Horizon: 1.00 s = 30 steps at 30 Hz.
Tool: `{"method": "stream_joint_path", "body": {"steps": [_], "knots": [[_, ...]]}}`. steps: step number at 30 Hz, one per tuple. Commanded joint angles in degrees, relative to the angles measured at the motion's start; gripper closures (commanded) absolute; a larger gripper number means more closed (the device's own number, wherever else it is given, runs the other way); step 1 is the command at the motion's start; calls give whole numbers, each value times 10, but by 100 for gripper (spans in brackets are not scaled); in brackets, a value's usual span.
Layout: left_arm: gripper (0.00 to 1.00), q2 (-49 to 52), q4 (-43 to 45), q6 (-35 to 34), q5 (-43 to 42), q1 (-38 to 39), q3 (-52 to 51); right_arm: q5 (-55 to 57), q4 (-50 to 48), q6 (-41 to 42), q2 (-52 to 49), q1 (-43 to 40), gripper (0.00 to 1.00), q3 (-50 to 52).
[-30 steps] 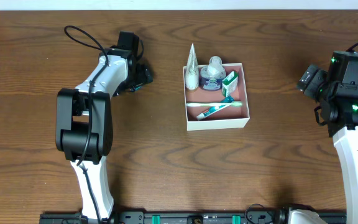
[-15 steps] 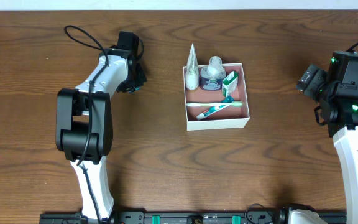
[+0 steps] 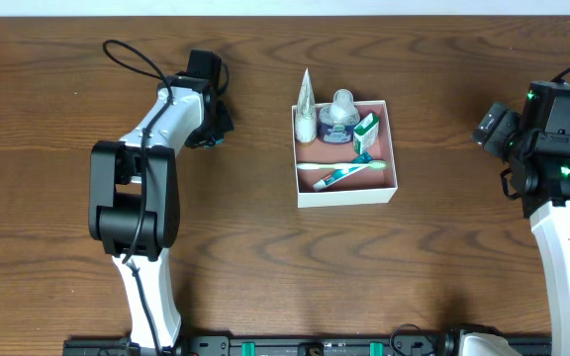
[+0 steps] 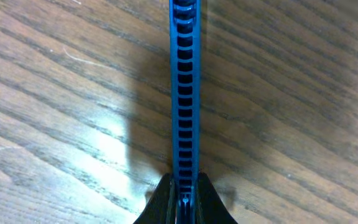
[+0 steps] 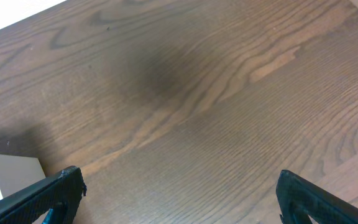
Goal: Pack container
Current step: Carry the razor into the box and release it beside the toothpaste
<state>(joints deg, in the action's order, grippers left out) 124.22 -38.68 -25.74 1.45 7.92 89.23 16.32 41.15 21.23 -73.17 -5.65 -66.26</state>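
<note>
My left gripper (image 3: 219, 126) pressed together, right gripper (image 3: 486, 127) spread, I risk bumping the container (image 3: 347, 199) and toppling its white tube (image 3: 307, 97).

Wooden table (image 3: 265, 257), white container (image 3: 346, 193) on it

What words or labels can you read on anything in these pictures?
No text can be read in any view.
The bottle in the container: bluish label, too small to read.
The green-and-white packet: print too blurred to read.
</note>
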Motion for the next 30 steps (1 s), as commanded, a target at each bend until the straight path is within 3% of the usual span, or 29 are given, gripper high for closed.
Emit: {"method": "stream_joint_path", "body": {"steps": [1, 11, 16, 18, 22, 30], "knots": [[94, -3, -21, 41, -16, -3, 8, 6, 0, -7, 0, -3, 1, -5], [94, -134, -50, 59, -22, -2, 8, 6, 0, -7, 0, -3, 1, -5], [94, -233, -52, 88, -85, -1, 8, 6, 0, -7, 0, -3, 1, -5], [94, -277, -55, 121, -131, 5, 8, 6, 0, -7, 0, -3, 1, -5], [94, -331, -75, 168, -145, 33, 7, 6, 0, -7, 0, -3, 1, -5], [94, -378, -138, 388, -145, 186, 7, 6, 0, -7, 0, -3, 1, -5]]}}
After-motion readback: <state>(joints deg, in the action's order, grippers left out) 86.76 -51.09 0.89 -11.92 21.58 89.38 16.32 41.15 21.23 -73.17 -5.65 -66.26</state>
